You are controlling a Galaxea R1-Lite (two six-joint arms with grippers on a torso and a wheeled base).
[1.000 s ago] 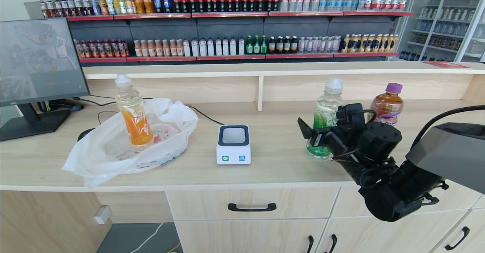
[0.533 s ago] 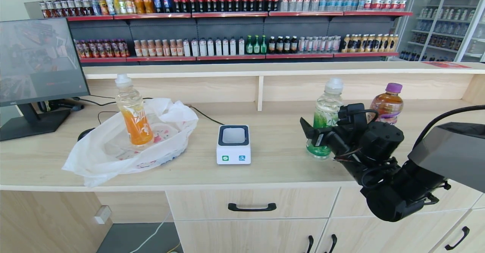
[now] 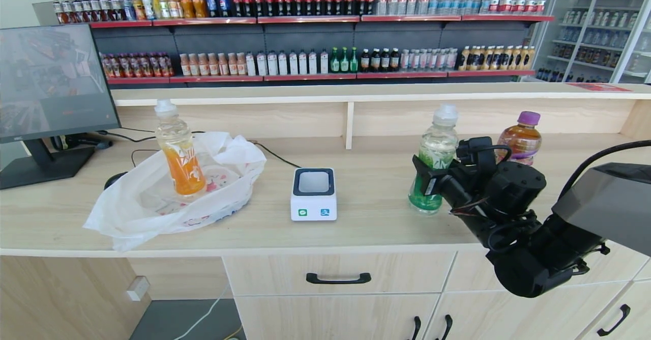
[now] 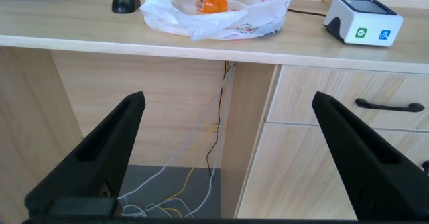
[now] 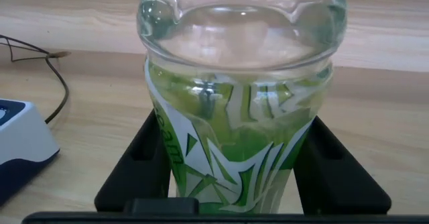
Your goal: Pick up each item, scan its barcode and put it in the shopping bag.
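Two jaws of our right gripper (image 3: 431, 177) are pinching the green-label bottle (image 3: 436, 146), tilting slightly over the counter (image 3: 366, 218) right of the scanner (image 3: 313, 193). We are holding our left gripper (image 4: 228, 103) spread wide below the counter. An orange bottle (image 3: 178, 151) is standing in the shopping bag (image 3: 127, 218).

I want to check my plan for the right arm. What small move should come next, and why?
Probably lift the green bottle straight up a little. The right gripper has its fingers on both sides of the label and seems to press it, while the base looks to rest on the counter. The scanner stands to the robot's left of it.
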